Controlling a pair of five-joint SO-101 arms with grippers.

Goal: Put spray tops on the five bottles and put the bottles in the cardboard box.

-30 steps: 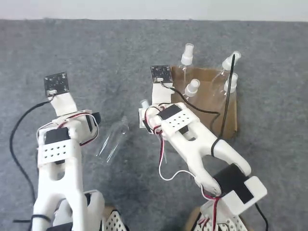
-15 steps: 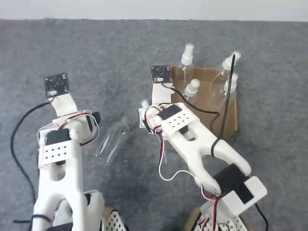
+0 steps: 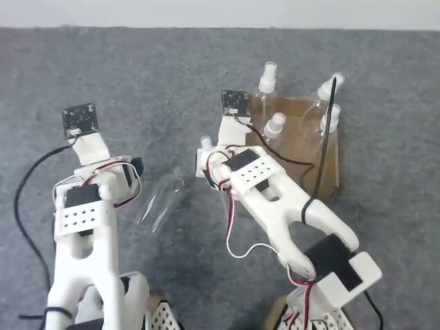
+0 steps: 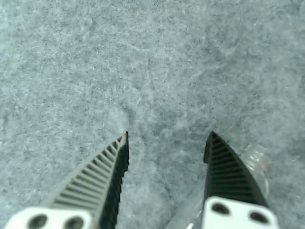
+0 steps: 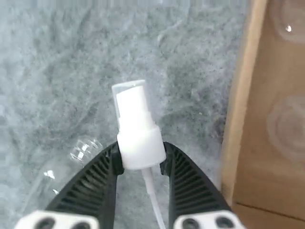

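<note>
I am on the last bottle: four capped bottles (image 3: 273,126) stand in the cardboard box (image 3: 331,175). My right claw (image 5: 140,152) is clamped on the fifth spray top (image 5: 137,136), its tube (image 5: 150,191) hanging down, just beside the box. The bare bottle (image 3: 162,199) lies on its side on the carpet (image 3: 137,82) between the arms. My left claw (image 4: 167,143) gapes with nothing in it, the bottle's neck beside one finger. Next, I reckon, the left must seize and steady that bottle so the tube can go in.
</note>
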